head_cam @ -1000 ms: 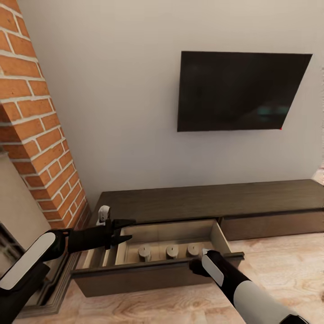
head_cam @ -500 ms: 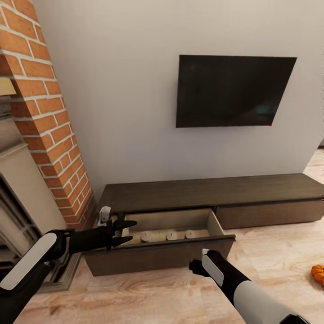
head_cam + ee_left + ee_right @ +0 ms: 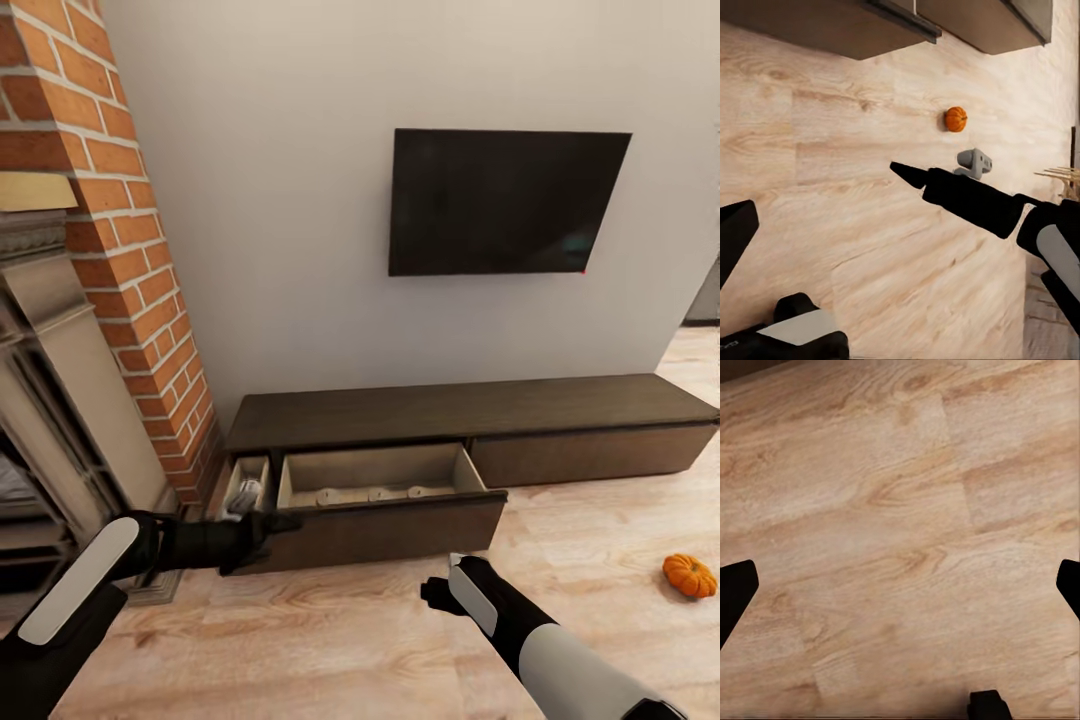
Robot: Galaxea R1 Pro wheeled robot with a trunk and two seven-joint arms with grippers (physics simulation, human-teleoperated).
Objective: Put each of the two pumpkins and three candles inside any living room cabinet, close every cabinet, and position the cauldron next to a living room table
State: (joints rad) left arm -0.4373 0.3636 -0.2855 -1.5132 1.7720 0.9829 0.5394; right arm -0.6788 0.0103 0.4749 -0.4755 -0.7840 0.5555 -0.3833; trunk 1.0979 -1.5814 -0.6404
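The long dark-brown cabinet (image 3: 480, 410) runs along the wall, with one drawer (image 3: 400, 520) pulled out. Three grey-beige candles (image 3: 378, 493) stand in a row inside it. One orange pumpkin (image 3: 689, 575) lies on the wooden floor at the far right, also seen as the pumpkin (image 3: 955, 118) in the left wrist view. My left gripper (image 3: 270, 527) is open and empty in front of the drawer's left end. My right gripper (image 3: 900, 589) is open over bare floor, and the right gripper (image 3: 432, 592) hangs short of the drawer front. The other pumpkin, the cauldron and the table are out of view.
A brick chimney (image 3: 120, 250) with a fireplace surround (image 3: 60, 400) stands at the left, close to my left arm. A dark television (image 3: 505, 200) hangs above the cabinet. The cabinet's right front (image 3: 590, 455) is shut. Light wooden floor (image 3: 350, 640) spreads between me and the pumpkin.
The camera has backed away from the cabinet and turned, so the drawer looks smaller and farther off. The pumpkin has come into view at the right. Both grippers stay open.
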